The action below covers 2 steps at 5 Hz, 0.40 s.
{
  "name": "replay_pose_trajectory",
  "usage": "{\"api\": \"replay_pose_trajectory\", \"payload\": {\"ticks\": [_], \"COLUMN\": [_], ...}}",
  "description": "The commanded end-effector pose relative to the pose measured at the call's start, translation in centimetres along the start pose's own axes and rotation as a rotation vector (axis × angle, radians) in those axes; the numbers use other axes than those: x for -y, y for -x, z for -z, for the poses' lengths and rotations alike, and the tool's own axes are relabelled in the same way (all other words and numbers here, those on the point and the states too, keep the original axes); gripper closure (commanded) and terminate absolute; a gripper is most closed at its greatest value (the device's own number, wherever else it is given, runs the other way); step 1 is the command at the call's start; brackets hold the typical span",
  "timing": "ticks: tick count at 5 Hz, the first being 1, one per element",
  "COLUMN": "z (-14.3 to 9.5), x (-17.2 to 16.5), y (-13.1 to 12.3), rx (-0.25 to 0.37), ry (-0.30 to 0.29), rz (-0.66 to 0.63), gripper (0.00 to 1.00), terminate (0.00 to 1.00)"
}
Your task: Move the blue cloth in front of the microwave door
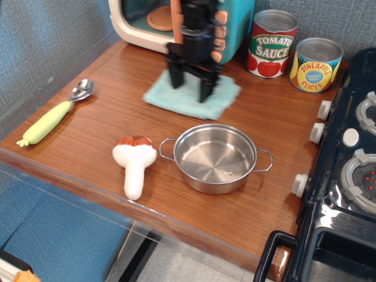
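The blue cloth (pixel 191 101) lies flat on the wooden counter just in front of the teal toy microwave, below its handle and button panel. The gripper (pixel 190 87) stands over it with both black fingers spread and their tips pressed down on the cloth's back half. The microwave door (pixel 141 23) with its cream frame and see-through window is at the top, mostly left of the gripper. Its salmon handle (pixel 175 17) is partly hidden behind the arm.
A steel pot (pixel 215 157) sits in front of the cloth. A toy mushroom (pixel 135 163) lies left of the pot. A spoon with a green handle (pixel 56 111) is at the far left. Tomato sauce can (pixel 272 44), pineapple can (pixel 316 63) and a toy stove (pixel 352 158) are at the right.
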<state>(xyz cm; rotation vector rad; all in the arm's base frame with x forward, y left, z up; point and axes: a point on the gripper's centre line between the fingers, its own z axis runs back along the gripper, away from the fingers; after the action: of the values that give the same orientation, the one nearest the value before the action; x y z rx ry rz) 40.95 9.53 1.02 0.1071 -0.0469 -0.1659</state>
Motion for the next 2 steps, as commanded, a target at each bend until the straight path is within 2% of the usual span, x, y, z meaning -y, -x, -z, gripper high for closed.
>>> {"api": "replay_pose_trajectory", "payload": {"ticks": [1, 2], "z": [0.04, 0.34], "x": [-6.01, -5.81], "y": [2.45, 2.47], "rx": [-0.019, -0.017], "ry": [0.038, 0.082], "rz": [0.006, 0.021], "gripper": [0.0, 0.0], "terminate": [0.0, 0.0]}}
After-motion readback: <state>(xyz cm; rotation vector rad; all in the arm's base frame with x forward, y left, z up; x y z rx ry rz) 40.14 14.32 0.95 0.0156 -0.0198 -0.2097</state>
